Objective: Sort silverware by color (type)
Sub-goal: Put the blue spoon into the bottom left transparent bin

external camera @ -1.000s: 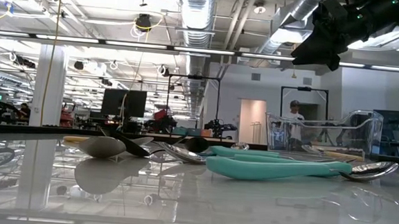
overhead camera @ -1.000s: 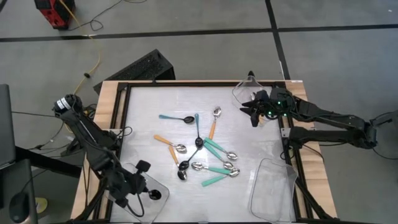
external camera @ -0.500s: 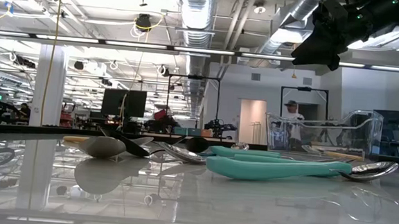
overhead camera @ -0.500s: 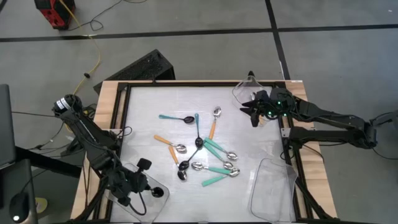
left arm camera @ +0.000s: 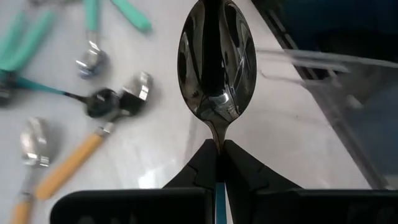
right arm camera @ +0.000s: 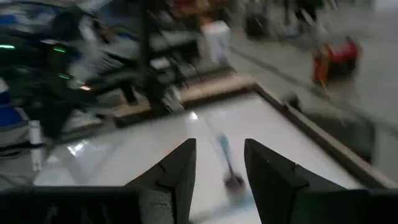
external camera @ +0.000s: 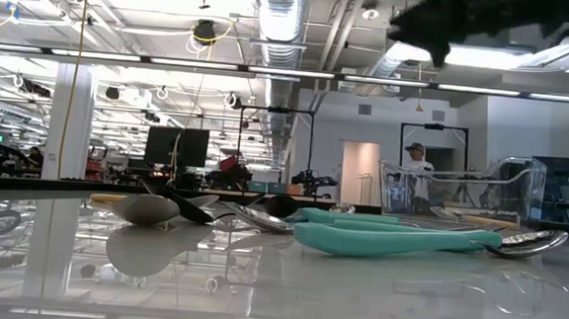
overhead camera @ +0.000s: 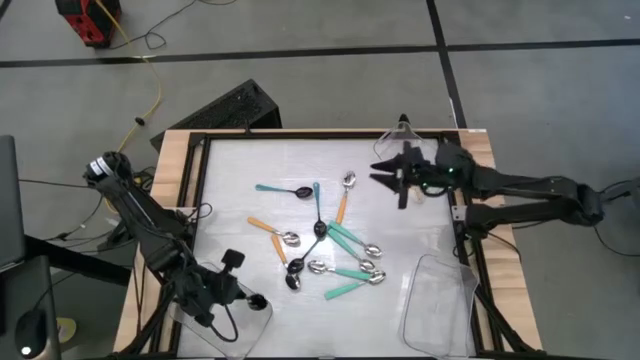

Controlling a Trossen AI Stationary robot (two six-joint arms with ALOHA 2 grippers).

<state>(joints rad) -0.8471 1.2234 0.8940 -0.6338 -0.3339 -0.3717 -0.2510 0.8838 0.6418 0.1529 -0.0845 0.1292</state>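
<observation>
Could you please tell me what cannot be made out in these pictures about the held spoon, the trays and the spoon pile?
- Held spoon: the left gripper hides most of its handle in the left wrist view; in the high view only its dark bowl shows.
- Near-left tray: the left arm covers most of it in the high view.
- Spoon pile: the low view shows overlapping bowls and handles, so no count is possible.
- Right gripper: motion blur in the right wrist view smears everything beyond it.

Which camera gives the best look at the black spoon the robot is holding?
The left wrist view: the black-bowled spoon fills it, pinched by the left gripper. The high view shows only a small dark bowl over the clear tray. The low view doesn't show it.
</observation>
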